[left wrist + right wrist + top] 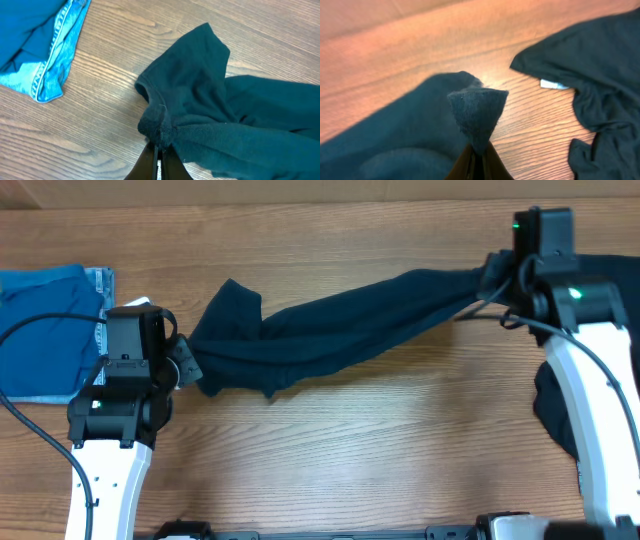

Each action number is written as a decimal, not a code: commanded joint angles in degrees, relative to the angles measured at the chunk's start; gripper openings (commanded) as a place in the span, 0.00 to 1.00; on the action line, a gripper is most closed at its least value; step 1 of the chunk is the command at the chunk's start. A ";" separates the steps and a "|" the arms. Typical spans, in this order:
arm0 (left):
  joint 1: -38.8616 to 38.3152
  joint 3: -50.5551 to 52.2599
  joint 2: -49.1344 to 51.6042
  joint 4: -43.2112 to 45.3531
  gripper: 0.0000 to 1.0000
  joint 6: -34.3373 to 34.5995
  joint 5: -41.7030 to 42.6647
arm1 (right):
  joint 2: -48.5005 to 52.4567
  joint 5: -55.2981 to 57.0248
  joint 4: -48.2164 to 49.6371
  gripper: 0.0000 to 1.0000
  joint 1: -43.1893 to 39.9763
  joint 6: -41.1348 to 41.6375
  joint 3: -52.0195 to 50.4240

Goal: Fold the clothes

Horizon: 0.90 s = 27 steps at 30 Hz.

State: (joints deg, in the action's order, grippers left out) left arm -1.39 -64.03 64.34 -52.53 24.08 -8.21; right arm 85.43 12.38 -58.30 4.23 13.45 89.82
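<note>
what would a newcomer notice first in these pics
A dark garment is stretched long across the middle of the table, the left arm with its jaws shut on one end and the right arm on the other. At the far left lie blue jeans, and a second dark garment sits crumpled at the right edge.

long garment [340, 330] across table [350, 460], jeans [50, 288] at left, other garment [550, 412] at right

Light-brown wood-grain tabletop [400, 440] filling every view, grain running sideways from overhead. Paler strip [300, 190] along the far edge. Warm glare in the right wrist view.
</note>
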 commanded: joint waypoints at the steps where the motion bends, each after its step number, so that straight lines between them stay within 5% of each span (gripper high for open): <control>1: 0.42 -1.81 -0.76 0.07 0.04 -1.81 -1.38 | -3.98 0.46 -0.72 0.04 -1.53 0.22 1.01; 14: 0.42 -1.81 0.87 9.05 0.04 -3.37 -6.21 | -6.64 -1.53 -3.65 0.04 -3.34 0.26 0.98; 27: 0.42 -1.73 18.73 5.05 0.04 -3.32 -5.68 | -6.54 -2.60 -8.92 0.04 -3.34 0.26 0.90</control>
State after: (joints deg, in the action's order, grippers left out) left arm -1.39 -64.84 79.77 -48.01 21.87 -12.71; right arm 80.29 9.82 -66.96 1.21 13.47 89.84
